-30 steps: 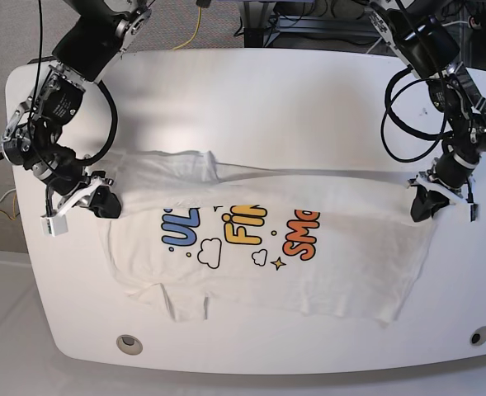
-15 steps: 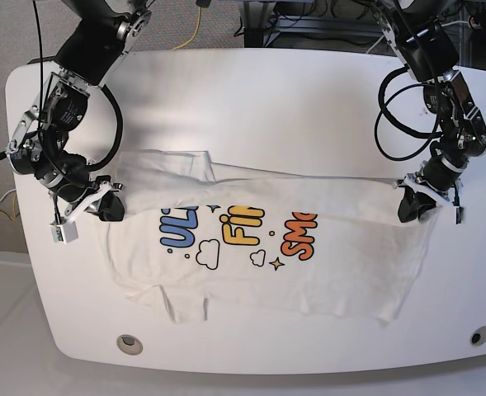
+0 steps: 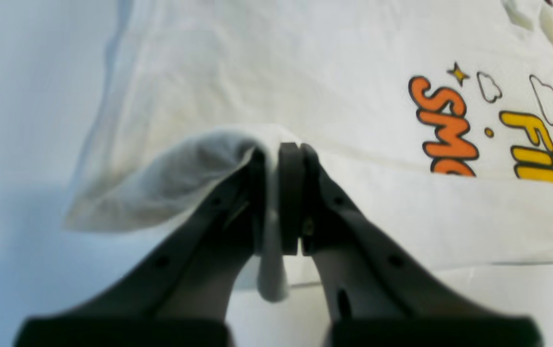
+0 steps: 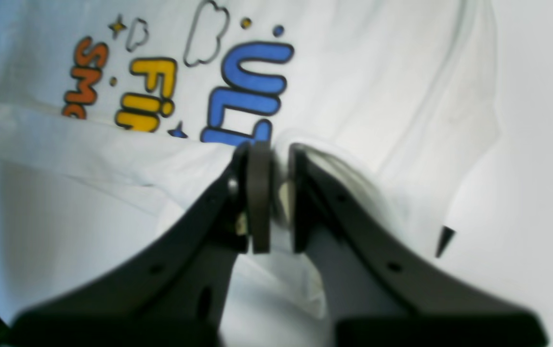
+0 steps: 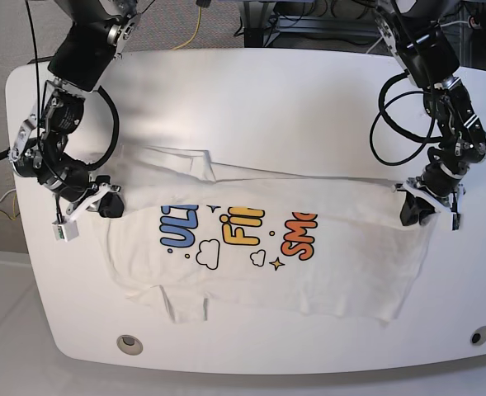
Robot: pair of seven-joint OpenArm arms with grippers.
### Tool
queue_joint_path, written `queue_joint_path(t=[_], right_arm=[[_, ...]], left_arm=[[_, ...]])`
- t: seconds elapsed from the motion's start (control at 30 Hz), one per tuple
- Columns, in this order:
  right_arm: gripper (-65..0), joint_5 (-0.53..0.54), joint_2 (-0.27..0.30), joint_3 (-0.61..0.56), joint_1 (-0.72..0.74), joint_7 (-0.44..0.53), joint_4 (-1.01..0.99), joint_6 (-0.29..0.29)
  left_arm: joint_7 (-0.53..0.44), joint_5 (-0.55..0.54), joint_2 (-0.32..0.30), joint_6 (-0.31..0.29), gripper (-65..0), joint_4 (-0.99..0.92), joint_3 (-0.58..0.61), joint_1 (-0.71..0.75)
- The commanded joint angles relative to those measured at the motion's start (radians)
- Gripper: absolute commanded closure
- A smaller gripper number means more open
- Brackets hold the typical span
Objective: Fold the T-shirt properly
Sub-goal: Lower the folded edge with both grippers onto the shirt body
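T-shirt (image 5: 309, 272): white, print up, spread on white table (image 5: 267, 99). Left gripper (image 5: 413, 208) and right gripper (image 5: 108, 203): jaws pinching folded upper edge at opposite ends.

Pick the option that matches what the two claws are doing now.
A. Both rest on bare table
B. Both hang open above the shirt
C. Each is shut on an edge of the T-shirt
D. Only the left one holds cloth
C: the left claw pinches white cloth between its pads, and the right claw likewise grips a fold of the T-shirt at its opposite side.
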Motion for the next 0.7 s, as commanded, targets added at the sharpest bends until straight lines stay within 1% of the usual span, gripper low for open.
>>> queue_joint_path(t=[0.0,0.2,0.37,0.47,0.57,0.67], right_arm=[[-6.4,0.022,0.021,0.001,0.027,0.061,0.013,0.005],[-6.4,0.022,0.044,-0.001,0.027,0.076,0.012,0.005],[-6.4,0.022,0.044,-0.001,0.029,0.076,0.012,0.005],[-6.4,0.020,0.052,-0.001,0.029,0.078,0.012,0.005],[-6.4,-0.006,0.052,-0.001,0.029,0.078,0.012,0.005],[-6.4,-0.049,0.050,-0.001,0.029,0.080,0.012,0.005]], left_arm=[[-0.029,-0.013,-0.015,-0.008,-3.1,0.017,0.000,-0.018],[-0.040,-0.010,-0.041,-0.008,-3.1,0.015,0.002,-0.038],[-0.068,-0.010,-0.045,-0.008,-3.1,0.005,0.002,-0.044],[-0.071,-0.010,-0.072,-0.008,-3.1,-0.018,0.003,-0.044],[-0.077,-0.010,-0.082,-0.008,-3.1,-0.046,0.014,-0.058],[-0.103,-0.010,-0.088,-0.008,-3.1,-0.071,0.020,-0.069]])
